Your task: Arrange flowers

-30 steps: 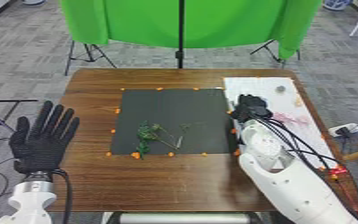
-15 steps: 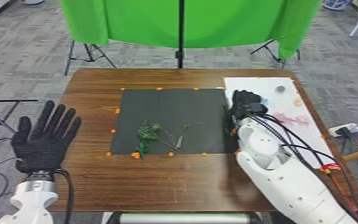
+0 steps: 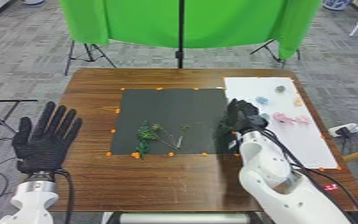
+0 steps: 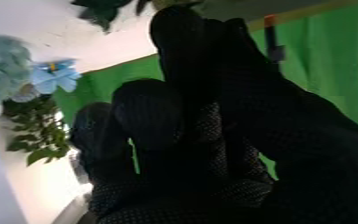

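Greenery [image 3: 144, 135] is laid towards seven o'clock on the dark mat [image 3: 167, 107]; pink blossoms [image 3: 291, 118], at three o'clock beyond it, seem left to be added — an early stage. Left hand [image 3: 40, 150]: fingers extended; right hand [image 3: 242, 117]: grip cannot be told.

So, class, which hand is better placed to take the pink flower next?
Probably the right hand: it is by the dark mat's right edge, beside the white sheet bearing the pink flower. The left hand is off to the left of the mat.
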`<state>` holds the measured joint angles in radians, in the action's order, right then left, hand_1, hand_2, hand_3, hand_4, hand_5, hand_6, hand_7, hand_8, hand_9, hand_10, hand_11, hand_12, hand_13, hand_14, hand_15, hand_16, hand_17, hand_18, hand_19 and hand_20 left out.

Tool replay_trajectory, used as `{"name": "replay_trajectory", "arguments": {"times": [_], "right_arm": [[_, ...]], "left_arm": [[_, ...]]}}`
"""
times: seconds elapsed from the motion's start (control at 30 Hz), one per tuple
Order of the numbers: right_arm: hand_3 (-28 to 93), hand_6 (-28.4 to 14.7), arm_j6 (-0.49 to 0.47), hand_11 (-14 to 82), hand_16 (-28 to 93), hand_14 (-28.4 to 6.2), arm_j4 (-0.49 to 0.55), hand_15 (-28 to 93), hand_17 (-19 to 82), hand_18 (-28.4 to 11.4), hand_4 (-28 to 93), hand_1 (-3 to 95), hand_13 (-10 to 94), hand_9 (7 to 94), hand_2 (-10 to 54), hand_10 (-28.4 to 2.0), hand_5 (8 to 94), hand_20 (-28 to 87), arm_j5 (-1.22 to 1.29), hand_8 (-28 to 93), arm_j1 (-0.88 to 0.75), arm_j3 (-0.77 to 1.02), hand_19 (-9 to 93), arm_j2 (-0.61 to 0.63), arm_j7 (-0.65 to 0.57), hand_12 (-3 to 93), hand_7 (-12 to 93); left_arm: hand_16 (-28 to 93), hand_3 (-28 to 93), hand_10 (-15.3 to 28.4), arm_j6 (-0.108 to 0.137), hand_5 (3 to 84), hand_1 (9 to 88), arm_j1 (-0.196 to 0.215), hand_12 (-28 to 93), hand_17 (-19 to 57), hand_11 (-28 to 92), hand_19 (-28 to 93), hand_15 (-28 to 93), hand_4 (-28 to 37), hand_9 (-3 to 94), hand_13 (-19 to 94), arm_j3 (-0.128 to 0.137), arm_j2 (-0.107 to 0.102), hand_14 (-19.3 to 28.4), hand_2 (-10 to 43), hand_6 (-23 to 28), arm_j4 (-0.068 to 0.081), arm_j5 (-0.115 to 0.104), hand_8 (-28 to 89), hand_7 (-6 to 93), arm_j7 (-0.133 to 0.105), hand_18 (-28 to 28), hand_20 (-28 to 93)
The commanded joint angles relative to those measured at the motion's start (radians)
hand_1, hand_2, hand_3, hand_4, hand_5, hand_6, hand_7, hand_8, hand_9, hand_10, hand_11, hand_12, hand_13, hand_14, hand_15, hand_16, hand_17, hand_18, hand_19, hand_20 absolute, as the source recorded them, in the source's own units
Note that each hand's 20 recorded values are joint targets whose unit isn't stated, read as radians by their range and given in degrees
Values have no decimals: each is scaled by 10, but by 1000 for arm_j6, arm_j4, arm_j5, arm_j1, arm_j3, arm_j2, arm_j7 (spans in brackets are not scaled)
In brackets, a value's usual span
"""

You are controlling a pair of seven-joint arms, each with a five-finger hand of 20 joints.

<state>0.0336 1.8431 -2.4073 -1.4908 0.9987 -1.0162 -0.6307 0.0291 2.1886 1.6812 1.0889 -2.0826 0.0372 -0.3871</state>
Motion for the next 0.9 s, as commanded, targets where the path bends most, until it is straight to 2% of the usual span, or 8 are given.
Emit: {"name": "replay_trajectory", "arguments": {"times": [0.03,0.17,0.23,0.27,0.4,0.47,0.9], "right_arm": [[812,-52,-120,156,401,-140,60,712,386,-247,-244,522,620,784,-95,-146,671,550,51,7,-35,28,932,1,-16,403,392],[804,-52,-166,222,331,-156,59,766,388,-246,-233,499,627,778,-95,-152,684,555,72,-21,-29,24,932,-5,-7,402,314],[820,-45,-194,210,326,-155,58,734,383,-248,-232,483,626,774,-95,-161,693,528,94,-24,-27,27,932,-10,-8,332,225],[827,-42,-205,205,328,-153,64,704,377,-249,-233,479,625,764,-95,-166,696,503,109,-27,-30,30,932,-11,-16,290,215],[801,-41,-222,202,331,-143,75,636,364,-250,-236,500,632,741,-95,-175,748,451,125,-8,-40,25,932,-14,-4,206,201],[794,-43,-234,202,325,-144,88,629,362,-250,-236,502,633,739,-95,-176,763,447,145,-2,-50,25,932,-13,-5,195,201],[789,-44,-245,199,300,-148,155,634,360,-249,-235,495,640,745,-95,-177,780,441,168,14,-97,-6,932,-24,24,176,200]], "left_arm": [[-42,763,133,11,413,231,6,85,-71,134,273,213,-283,349,253,-14,-1,145,129,82,7,-7,-77,62,7,123,107],[-41,764,134,17,413,231,12,85,-72,134,275,215,-283,349,253,-12,0,145,130,83,5,-7,-77,62,1,124,108],[-41,763,134,16,413,231,16,86,-72,135,276,216,-283,350,254,-12,3,145,130,83,3,-9,-77,62,0,124,108],[-41,763,133,17,414,231,11,86,-73,135,276,216,-283,350,254,-14,3,145,130,84,5,-8,-77,62,4,124,108],[-41,762,133,26,414,231,18,86,-73,136,277,218,-283,350,254,-12,5,146,131,83,2,-9,-77,63,3,125,108],[-41,762,133,33,414,231,21,86,-73,136,277,219,-283,350,254,-9,7,146,131,84,-1,-5,-77,63,8,125,107],[-44,766,135,29,416,231,22,86,-74,139,281,228,-283,352,254,1,9,148,138,84,0,-8,-79,66,6,125,107]]}}
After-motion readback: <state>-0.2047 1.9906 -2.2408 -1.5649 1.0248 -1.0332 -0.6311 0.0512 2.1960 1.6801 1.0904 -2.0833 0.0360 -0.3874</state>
